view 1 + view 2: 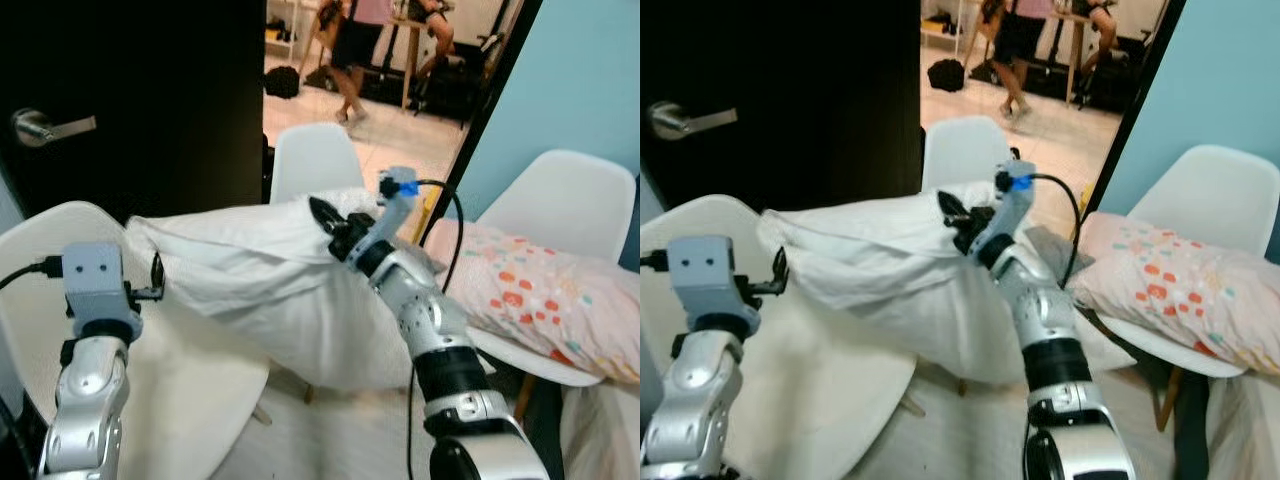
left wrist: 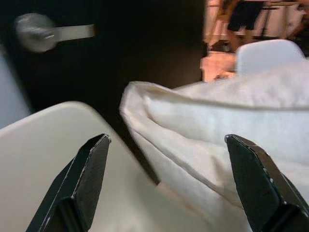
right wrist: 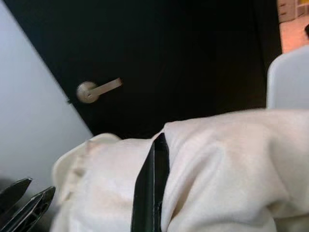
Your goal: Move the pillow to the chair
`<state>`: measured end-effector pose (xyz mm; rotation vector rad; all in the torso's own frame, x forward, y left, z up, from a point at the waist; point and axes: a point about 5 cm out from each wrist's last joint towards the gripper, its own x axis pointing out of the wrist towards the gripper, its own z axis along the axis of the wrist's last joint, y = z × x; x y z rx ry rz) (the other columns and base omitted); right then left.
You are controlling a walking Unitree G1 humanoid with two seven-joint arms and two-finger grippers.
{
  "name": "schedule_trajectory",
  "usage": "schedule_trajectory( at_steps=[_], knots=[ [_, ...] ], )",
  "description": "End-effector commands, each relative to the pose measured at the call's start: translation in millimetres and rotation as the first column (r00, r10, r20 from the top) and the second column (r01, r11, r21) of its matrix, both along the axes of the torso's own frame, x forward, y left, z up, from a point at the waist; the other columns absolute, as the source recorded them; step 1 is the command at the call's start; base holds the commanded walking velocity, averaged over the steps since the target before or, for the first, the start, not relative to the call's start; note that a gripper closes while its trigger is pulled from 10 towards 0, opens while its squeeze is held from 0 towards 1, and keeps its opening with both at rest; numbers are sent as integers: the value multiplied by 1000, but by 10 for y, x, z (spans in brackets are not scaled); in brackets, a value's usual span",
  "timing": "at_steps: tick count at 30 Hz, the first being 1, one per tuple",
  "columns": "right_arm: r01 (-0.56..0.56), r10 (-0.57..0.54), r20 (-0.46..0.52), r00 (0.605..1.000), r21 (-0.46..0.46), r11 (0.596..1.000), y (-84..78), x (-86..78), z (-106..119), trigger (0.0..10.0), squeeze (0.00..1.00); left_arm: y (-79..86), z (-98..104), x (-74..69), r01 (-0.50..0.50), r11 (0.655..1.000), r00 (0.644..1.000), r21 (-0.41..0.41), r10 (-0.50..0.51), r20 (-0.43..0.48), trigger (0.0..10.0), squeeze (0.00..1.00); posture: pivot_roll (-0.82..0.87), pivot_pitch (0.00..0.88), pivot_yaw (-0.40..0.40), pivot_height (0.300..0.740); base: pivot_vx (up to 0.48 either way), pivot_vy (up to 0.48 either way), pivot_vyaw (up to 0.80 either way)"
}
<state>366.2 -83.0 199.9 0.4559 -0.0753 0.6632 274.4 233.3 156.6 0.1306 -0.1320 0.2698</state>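
Right tool (image 1: 322, 214), arm reaching forward, is pinching the soft, wrinkled white pillow (image 1: 250, 270) over the smooth white chair (image 1: 190, 385); left tool (image 2: 169, 183) is gaping, released.

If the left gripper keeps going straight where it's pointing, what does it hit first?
Most likely the white pillow: the left gripper, jaws open, points at its near corner above the white chair. Depth is unclear, so it might skim the chair seat first.
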Motion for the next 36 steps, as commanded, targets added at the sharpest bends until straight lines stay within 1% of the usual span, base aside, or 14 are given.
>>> schedule_trajectory(
  at_steps=[1, 2, 3, 4, 6, 8, 9, 10, 11, 14, 23, 31, 34, 36],
  knots=[
    [-26, 17, 143, 990, 56, 998, -30, -17, 311, 10000, 0, -36, -22, 14, 12, 1000, 1000, -15, -12, -15, 10000, 0, 44, 0, -101, 740, 0, 0, 800],
    [-50, 35, 168, 985, 89, 995, -29, -33, 389, 10000, 0, -40, -25, 20, 13, 1000, 1000, -14, -13, -18, 10000, 0, 46, 0, -101, 740, 0, 0, 800],
    [-50, 35, 168, 985, 89, 995, -29, -33, 389, 10000, 0, -40, -25, 20, 13, 1000, 1000, -14, -13, -18, 10000, 0, 46, 0, -101, 740, 0, 0, 800],
    [-78, 52, 197, 979, 125, 989, -32, -52, 475, 10000, 0, -44, -29, 26, 13, 1000, 1000, -11, -14, -22, 10000, 0, 46, 0, -101, 740, 0, 0, 800],
    [-82, 55, 202, 978, 132, 988, -33, -55, 491, 10000, 0, -45, -29, 26, 13, 1000, 1000, -10, -14, -23, 10000, 0, 46, 0, -101, 740, 0, 0, 800],
    [-168, 110, 278, 954, 195, 966, -19, -120, 714, 10000, 0, -49, -25, 33, 14, 1000, 1000, -6, -14, -22, 10000, 0, 46, 0, -101, 740, 0, 0, 800],
    [-194, 126, 301, 945, 210, 958, -15, -142, 776, 10000, 0, -50, -23, 35, 14, 1000, 1000, -5, -14, -22, 10000, 0, 46, 0, -101, 740, 0, 0, 800],
    [-244, 160, 339, 927, 221, 944, 17, -194, 887, 10000, 0, -51, -21, 37, 14, 1000, 1000, -3, -14, -21, 10000, 0, 44, 0, -101, 740, 0, 0, 800],
    [-244, 160, 339, 927, 221, 944, 17, -194, 887, 10000, 0, -51, -21, 37, 14, 1000, 1000, -3, -14, -21, 10000, 0, 44, 0, -101, 740, 0, 0, 800],
    [-317, 213, 394, 894, 221, 922, 89, -280, 1049, 10000, 0, -66, -18, 39, 14, 1000, 1000, 2, -14, -20, 10000, 0, 45, 0, -103, 740, 0, 0, 800],
    [-323, 214, 401, 891, 228, 919, 84, -293, 1098, 10000, 0, -138, -49, 26, 30, 1000, 999, 8, -30, -29, 10000, 0, 48, 0, -105, 740, 0, 0, 800],
    [-323, 227, 373, 900, 219, 921, 107, -298, 1060, 10000, 0, -190, -74, 30, 64, 998, 997, 5, -64, -36, 10000, 0, 47, 0, -109, 740, 0, 0, 800],
    [-272, 201, 320, 926, 196, 942, 120, -226, 984, 10000, 0, -207, -83, 30, 79, 997, 996, -3, -79, -45, 10000, 0, 49, 0, -109, 740, 0, 0, 800],
    [-234, 177, 284, 942, 182, 955, 128, -180, 929, 10000, 0, -216, -89, 27, 85, 996, 995, 10, -84, -55, 10000, 0, 48, 0, -109, 740, 0, -396, 400]
  ],
)
